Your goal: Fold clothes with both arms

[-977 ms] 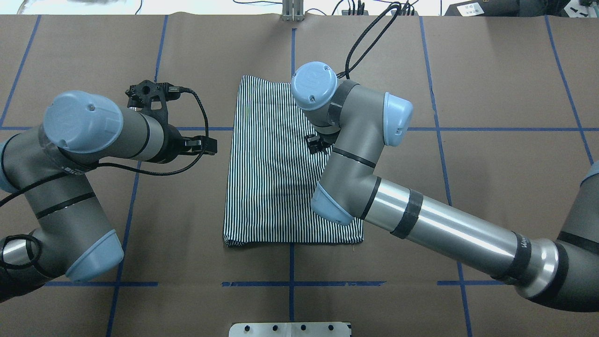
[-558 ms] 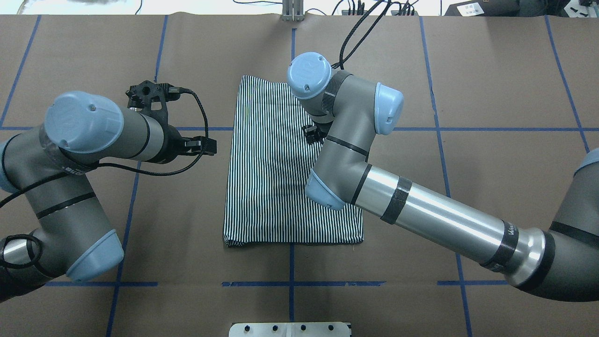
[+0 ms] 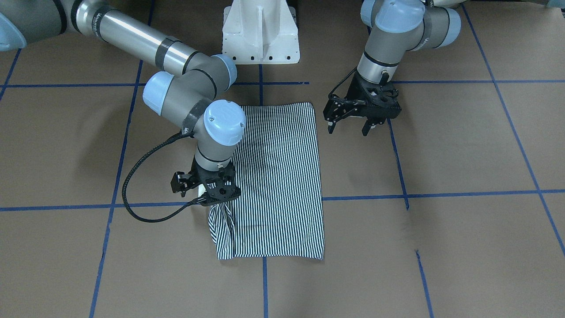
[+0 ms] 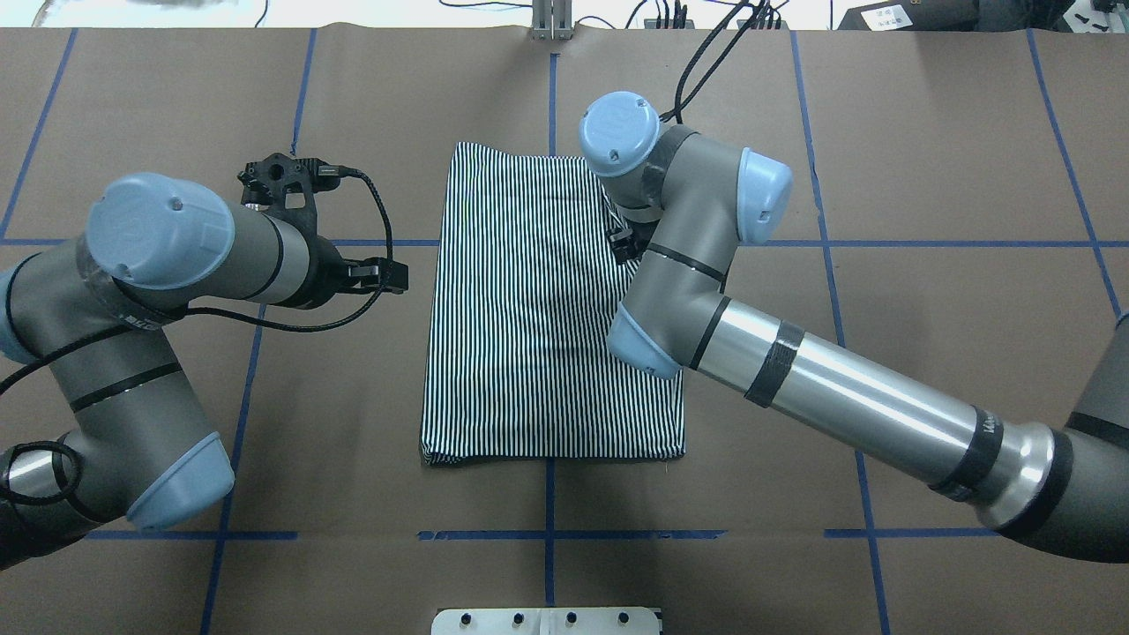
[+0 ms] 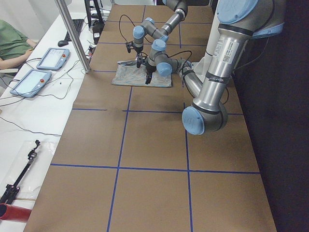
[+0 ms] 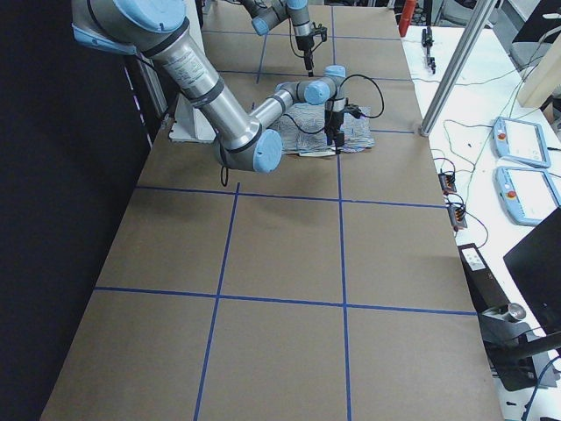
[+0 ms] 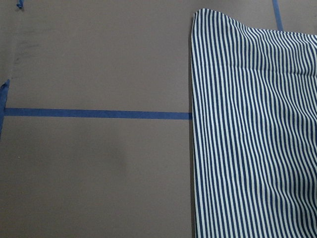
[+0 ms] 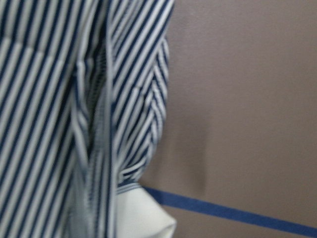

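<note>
I am operating in a robotics lab. My left arm (image 4: 176,256) and right arm (image 4: 838,397) are hanging over a paper-covered table (image 4: 970,132) that blue tape lines (image 4: 882,243) are dividing into a grid; two teach pendants (image 5: 50,58) are lying on the adjacent white bench (image 5: 29,121).

There was one striped polo shirt (image 4: 529,309) on the one brown table (image 4: 926,176). Two grey arms reached over it, the left arm (image 4: 176,256) and the right arm (image 4: 820,388). Each carried one black gripper, so two in all: the left gripper (image 3: 348,131) and the right gripper (image 3: 215,201). One white pedestal base (image 3: 260,31) stood between the arms. On the one side bench (image 5: 29,121) lay two handheld screens (image 5: 50,58), and one person (image 5: 12,43) in green sat beside it.
</note>
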{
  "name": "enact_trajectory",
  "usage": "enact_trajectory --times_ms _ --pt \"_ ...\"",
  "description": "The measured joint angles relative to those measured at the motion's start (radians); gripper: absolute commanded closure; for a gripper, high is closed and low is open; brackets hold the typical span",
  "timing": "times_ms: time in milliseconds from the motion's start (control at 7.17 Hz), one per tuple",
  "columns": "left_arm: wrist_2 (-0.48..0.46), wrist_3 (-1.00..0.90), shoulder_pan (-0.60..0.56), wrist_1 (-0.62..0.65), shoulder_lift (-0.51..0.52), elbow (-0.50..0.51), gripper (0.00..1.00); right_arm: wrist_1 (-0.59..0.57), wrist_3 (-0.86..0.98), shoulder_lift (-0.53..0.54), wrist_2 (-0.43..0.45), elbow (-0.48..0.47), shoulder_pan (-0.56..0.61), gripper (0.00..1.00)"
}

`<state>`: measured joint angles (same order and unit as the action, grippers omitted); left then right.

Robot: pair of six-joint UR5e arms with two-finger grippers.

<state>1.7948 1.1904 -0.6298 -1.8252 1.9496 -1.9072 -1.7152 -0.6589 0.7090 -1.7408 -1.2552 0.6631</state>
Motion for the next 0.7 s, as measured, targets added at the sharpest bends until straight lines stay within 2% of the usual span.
enact_trajectory --times_ms 419,698 --pt "0.007 0.0 0.001 0.001 0.004 -0.005 0.0 -0.004 0.132 0.062 -0.037 -0.047 0.103 0.0" --pt "0.022 -0.007 -0.007 0.007 0.004 -0.013 0.0 0.005 0.108 -0.016 -0.061 0.0 0.106 0.0"
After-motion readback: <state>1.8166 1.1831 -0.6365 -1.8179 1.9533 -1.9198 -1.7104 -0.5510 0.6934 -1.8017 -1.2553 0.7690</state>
